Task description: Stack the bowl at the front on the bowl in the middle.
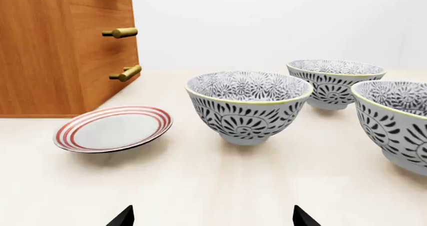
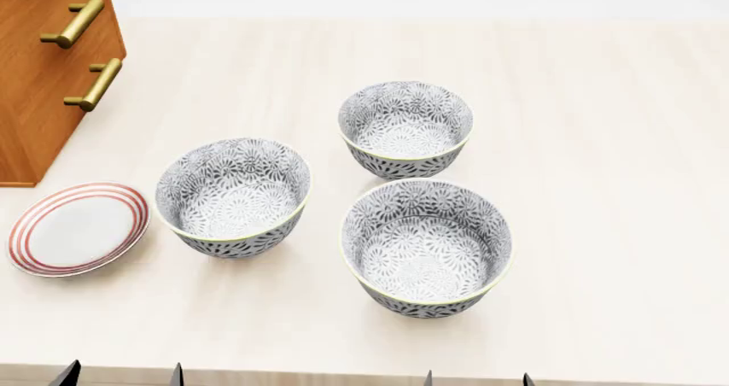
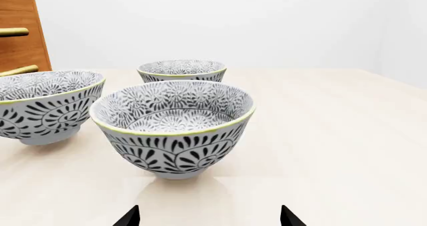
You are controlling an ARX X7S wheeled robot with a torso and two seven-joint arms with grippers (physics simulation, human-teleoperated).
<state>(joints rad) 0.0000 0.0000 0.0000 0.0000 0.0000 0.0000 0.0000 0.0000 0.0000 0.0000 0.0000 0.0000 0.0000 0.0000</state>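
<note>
**Stack not begun: all lifting left to do**

Nothing done so far, judging by the head view. No bowl inside another, no bowl off the table [image 2: 615, 147].

Placing by that view: the bowl at the front [image 2: 426, 245] nearest the robot, at 6 o'clock of the group, upright and empty. The bowl in the middle [image 2: 232, 196] at roughly 10 o'clock from it, near but not touching, also upright and empty. Taken as "middle" by depth, with a third bowl [image 2: 405, 130] farthest back, at 12 o'clock from the front one. A red-ringed plate [image 2: 78, 228] at 8 o'clock of the middle bowl, and a wooden cabinet [image 2: 46, 70] at 11 o'clock.

Left gripper [image 2: 122, 377] and right gripper [image 2: 477, 379] both low at the near edge, jaws spread wide, holding nothing, well short of any bowl.

Left to do, by this reading: reach, grasp the front bowl at its rim, lift, carry toward 10 o'clock, lower into the middle bowl, release.

Seen only from the wrists: bowl feet. Right wrist view squarely facing the front bowl; left wrist view facing the middle bowl, with plate and cabinet alongside. Seen only from the head: the full layout and both grippers at once.
</note>
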